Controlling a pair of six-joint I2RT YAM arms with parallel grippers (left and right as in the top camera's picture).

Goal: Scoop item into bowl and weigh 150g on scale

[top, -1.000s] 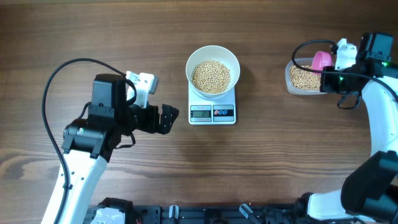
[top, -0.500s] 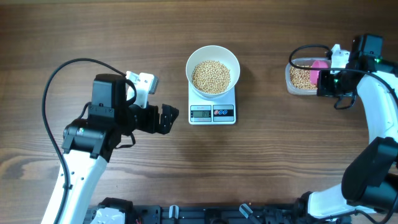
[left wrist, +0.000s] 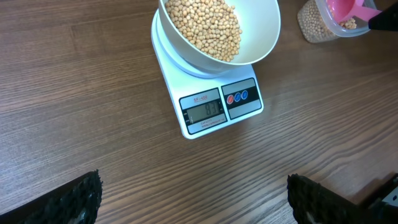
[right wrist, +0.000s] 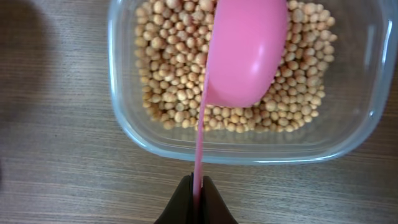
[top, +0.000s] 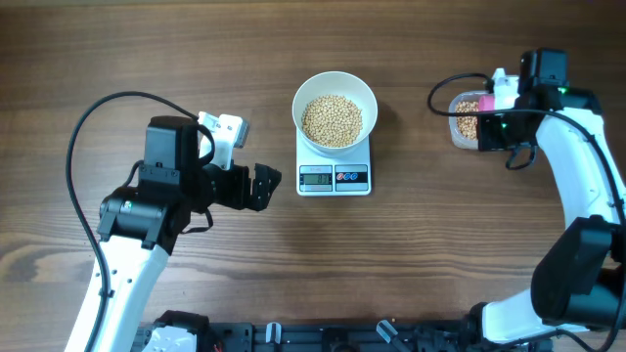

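Nearest, the left claw (top: 265,186) hangs wide open and empty over the worktop (top: 440,254), just left of the scale (top: 334,179). On the scale stands the white bowl (top: 299,106), holding a heap of soybeans (top: 332,119). Farther right, the right claw (right wrist: 196,200) is clamped on the thin handle of a pink scoop (right wrist: 245,50), whose cup sits over more beans in the clear plastic tub (right wrist: 119,106).

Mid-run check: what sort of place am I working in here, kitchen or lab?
Probably a robot test bench, not a kitchen: a wooden table, two robot arms at its edge, and only a small scale carrying a bowl of beans, plus a clear tub.
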